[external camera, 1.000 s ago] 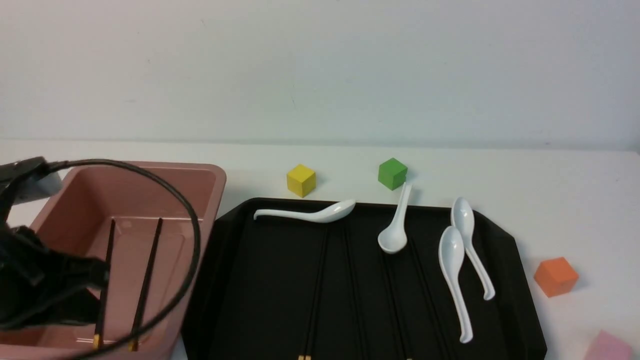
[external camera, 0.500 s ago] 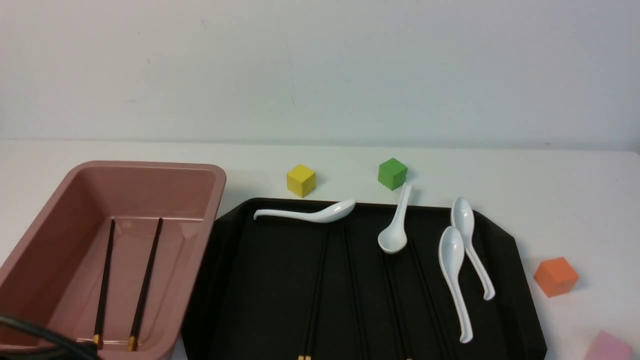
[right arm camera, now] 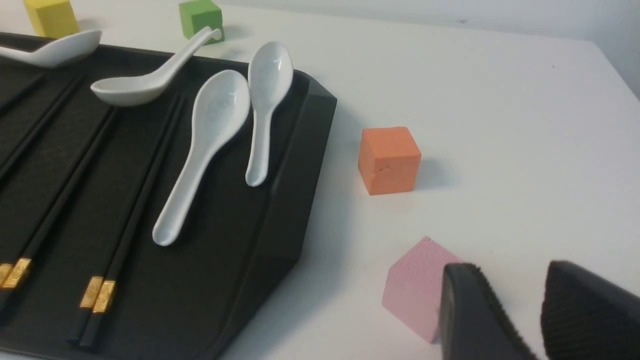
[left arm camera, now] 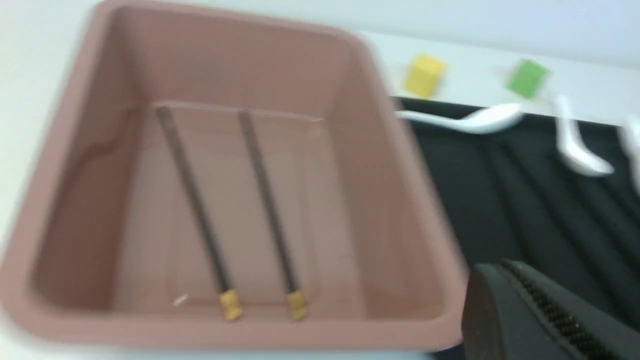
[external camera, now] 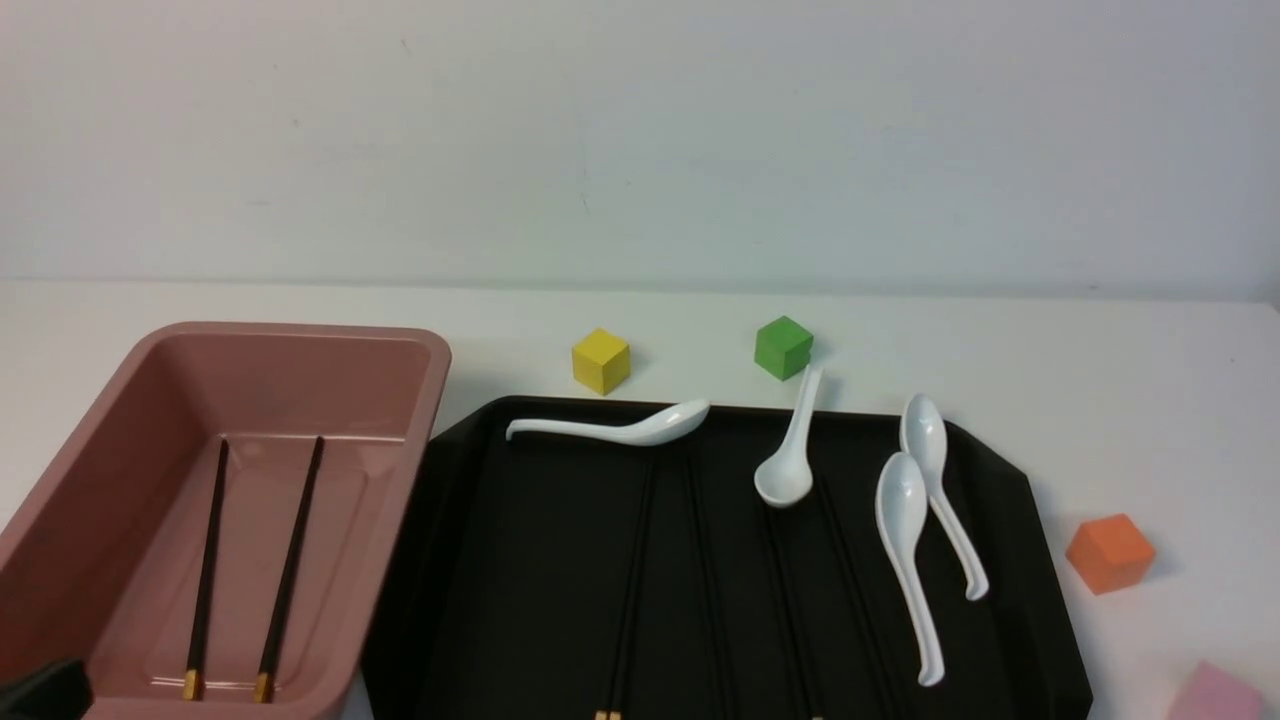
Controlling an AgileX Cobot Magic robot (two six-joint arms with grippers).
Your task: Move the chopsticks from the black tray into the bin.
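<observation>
The pink bin [external camera: 420,345] stands at the left and holds two black chopsticks [external camera: 290,560] with gold ends; they also show in the blurred left wrist view [left arm camera: 265,205]. The black tray [external camera: 1010,480] holds several more chopsticks [external camera: 632,570], lying lengthwise; they also show in the right wrist view [right arm camera: 135,200]. My left gripper [left arm camera: 510,272] is near the bin's front corner, jaws together, nothing in it. Only a dark bit of it shows in the front view [external camera: 40,690]. My right gripper [right arm camera: 510,270] is slightly open and empty over the table, right of the tray.
Several white spoons [external camera: 905,540] lie on the tray's far and right parts. A yellow cube [external camera: 601,360] and a green cube [external camera: 783,347] stand behind the tray. An orange cube [external camera: 1110,552] and a pink block [right arm camera: 415,290] sit right of it.
My left arm and its cable have pulled back from over the bin and almost left the front view. The two chopsticks stay in the bin.
</observation>
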